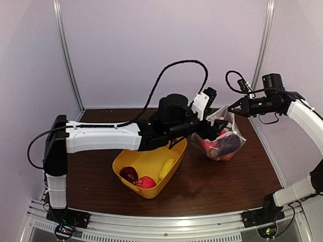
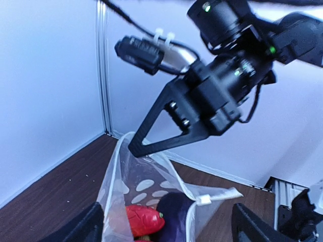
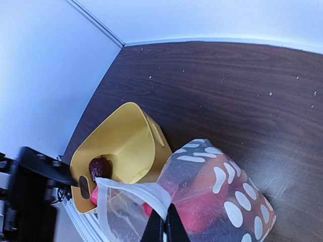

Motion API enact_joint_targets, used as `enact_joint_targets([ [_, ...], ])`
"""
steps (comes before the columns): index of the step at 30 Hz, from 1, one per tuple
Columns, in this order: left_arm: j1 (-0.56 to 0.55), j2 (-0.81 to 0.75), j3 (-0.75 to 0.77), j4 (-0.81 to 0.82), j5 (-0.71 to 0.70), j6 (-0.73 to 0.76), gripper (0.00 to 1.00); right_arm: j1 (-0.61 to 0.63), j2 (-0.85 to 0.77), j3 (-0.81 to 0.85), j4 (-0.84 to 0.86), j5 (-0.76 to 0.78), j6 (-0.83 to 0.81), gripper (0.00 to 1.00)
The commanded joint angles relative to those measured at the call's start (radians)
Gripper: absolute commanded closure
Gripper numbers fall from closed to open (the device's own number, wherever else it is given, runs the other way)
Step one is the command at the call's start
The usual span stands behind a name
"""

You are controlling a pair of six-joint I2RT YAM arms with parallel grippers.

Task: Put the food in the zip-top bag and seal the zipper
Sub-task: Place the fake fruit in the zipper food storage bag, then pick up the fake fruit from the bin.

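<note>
Top external, center right: we are filling the zip-top bag [image 1: 231, 145], the right gripper [image 1: 233, 108] pinching its rim, the left gripper [image 2: 169, 225] spread wide; next we are judging more food [image 1: 145, 182] must come from the yellow tub [image 1: 151, 162].

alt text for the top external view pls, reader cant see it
The right gripper pinches the rim of a clear polka-dot zip-top bag, holding it up on a dark wooden table, while the open left gripper hovers at its mouth. Red and dark purple food sits in the bag; a yellow tub beside it holds three more pieces.
</note>
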State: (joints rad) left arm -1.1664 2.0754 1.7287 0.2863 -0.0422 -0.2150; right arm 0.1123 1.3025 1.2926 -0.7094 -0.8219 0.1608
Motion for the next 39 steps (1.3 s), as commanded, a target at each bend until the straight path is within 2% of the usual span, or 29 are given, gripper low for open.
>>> enact_joint_targets([
  [1, -0.015, -0.28, -0.088, -0.104, -0.005, 0.019, 0.03, -0.011, -0.083, 0.034, 0.096, 0.117, -0.059, 1.0],
  [5, -0.014, -0.35, -0.115, -0.489, -0.101, 0.006, 0.02, -0.011, -0.033, 0.018, 0.038, 0.135, -0.119, 1.0],
  [8, -0.013, -0.366, -0.106, -0.801, -0.157, -0.008, 0.02, -0.01, -0.061, -0.047, 0.092, 0.126, -0.098, 1.0],
  [12, -0.013, -0.417, -0.169, -1.036, -0.238, -0.113, 0.05, -0.011, -0.085, -0.087, 0.129, 0.145, -0.088, 1.0],
  [14, -0.013, -0.447, -0.213, -1.091, -0.265, -0.174, 0.08, -0.011, -0.081, -0.081, 0.118, 0.147, -0.094, 1.0],
  [17, -0.011, -0.459, -0.264, -1.152, -0.234, -0.228, 0.12, -0.011, -0.079, -0.092, 0.124, 0.144, -0.092, 1.0],
  [22, 0.001, -0.399, -0.284, -1.27, -0.184, -0.302, 0.19, -0.01, -0.079, -0.11, 0.127, 0.145, -0.094, 1.0],
  [26, 0.036, -0.369, -0.312, -1.281, -0.128, -0.31, 0.24, -0.01, -0.093, -0.128, 0.134, 0.148, -0.098, 1.0],
  [29, 0.044, -0.349, -0.323, -1.259, -0.067, -0.272, 0.24, -0.01, -0.102, -0.138, 0.136, 0.154, -0.102, 1.0],
  [34, 0.045, -0.287, -0.316, -1.24, 0.014, -0.224, 0.16, -0.011, -0.108, -0.152, 0.134, 0.158, -0.106, 1.0],
  [39, 0.067, -0.21, -0.324, -1.241, 0.087, -0.217, 0.15, -0.01, -0.103, -0.145, 0.131, 0.155, -0.104, 1.0],
])
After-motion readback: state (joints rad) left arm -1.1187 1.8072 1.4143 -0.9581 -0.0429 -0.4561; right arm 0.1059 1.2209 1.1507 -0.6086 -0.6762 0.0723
